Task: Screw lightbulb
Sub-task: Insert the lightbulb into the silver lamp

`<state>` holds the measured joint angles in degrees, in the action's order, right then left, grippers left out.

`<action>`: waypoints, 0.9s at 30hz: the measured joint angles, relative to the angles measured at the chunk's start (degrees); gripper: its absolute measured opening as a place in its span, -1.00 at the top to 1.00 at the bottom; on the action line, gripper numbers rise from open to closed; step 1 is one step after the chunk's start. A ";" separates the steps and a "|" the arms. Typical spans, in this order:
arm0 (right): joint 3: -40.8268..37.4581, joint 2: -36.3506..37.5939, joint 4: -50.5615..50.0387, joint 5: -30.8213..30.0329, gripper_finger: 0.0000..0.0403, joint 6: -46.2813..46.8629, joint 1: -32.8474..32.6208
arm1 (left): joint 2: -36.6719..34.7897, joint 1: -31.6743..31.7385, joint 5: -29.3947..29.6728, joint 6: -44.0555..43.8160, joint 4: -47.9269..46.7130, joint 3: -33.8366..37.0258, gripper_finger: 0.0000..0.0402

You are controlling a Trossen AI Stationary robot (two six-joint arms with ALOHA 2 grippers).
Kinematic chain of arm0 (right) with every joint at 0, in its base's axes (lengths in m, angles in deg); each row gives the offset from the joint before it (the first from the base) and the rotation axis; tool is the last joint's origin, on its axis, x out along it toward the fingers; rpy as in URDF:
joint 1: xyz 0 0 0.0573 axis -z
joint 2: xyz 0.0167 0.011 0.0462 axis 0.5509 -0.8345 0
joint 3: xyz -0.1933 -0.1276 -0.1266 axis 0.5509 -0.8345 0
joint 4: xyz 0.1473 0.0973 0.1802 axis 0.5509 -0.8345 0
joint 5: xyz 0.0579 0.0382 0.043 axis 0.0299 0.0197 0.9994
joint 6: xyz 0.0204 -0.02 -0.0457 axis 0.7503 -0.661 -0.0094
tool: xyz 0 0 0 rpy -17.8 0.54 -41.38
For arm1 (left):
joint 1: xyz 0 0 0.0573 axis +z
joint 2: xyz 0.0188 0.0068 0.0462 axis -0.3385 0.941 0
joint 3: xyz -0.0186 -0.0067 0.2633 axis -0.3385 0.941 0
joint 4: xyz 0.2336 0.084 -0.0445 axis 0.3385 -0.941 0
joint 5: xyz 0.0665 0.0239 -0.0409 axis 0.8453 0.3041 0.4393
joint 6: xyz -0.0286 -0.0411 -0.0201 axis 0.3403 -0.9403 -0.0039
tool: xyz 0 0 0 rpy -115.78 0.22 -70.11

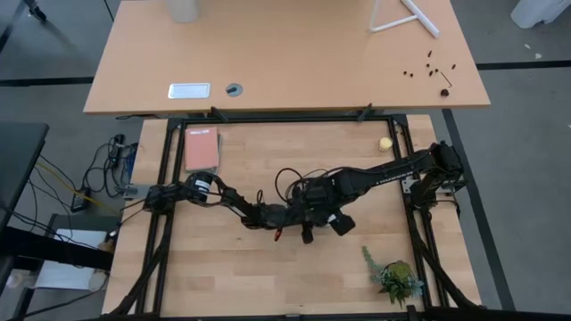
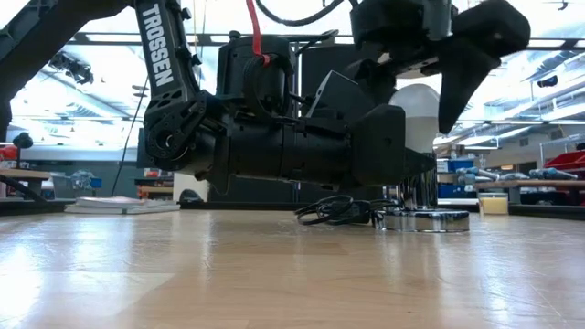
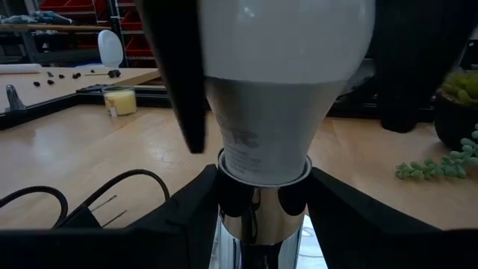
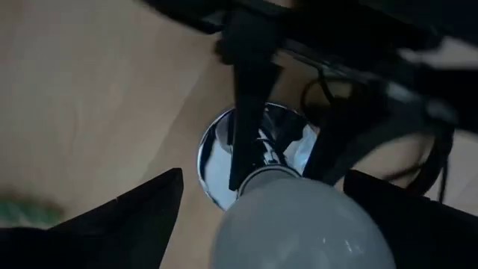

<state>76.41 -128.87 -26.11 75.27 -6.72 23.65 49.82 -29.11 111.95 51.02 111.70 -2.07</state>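
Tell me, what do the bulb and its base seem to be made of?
The bulb: probably frosted glass or plastic, since it looks matte, white and opaque. The base: probably polished metal, since its silver surface reflects like a mirror.

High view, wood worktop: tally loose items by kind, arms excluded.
Lightbulb: 1
Socket base: 1
Pink notebook: 1
Yellow candle: 1
Green plant sprig: 1
Total: 5
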 joint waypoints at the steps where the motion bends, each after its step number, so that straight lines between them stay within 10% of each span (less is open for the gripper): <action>1: 0.00 0.00 0.00 0.02 -0.86 -3.33 0.00 | 0.00 0.00 0.00 -0.02 0.02 0.00 0.05; 8: 0.00 0.00 0.00 -0.64 -0.85 -20.81 0.00 | 0.00 0.07 0.00 0.00 0.00 0.00 0.05; 27: -0.46 0.00 -1.67 -3.83 -0.66 -28.23 2.10 | 0.00 -0.02 -0.35 0.22 0.00 0.00 0.05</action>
<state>75.95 -128.87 -27.78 71.45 -34.95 25.75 49.82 -29.13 111.60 51.24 111.70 -2.07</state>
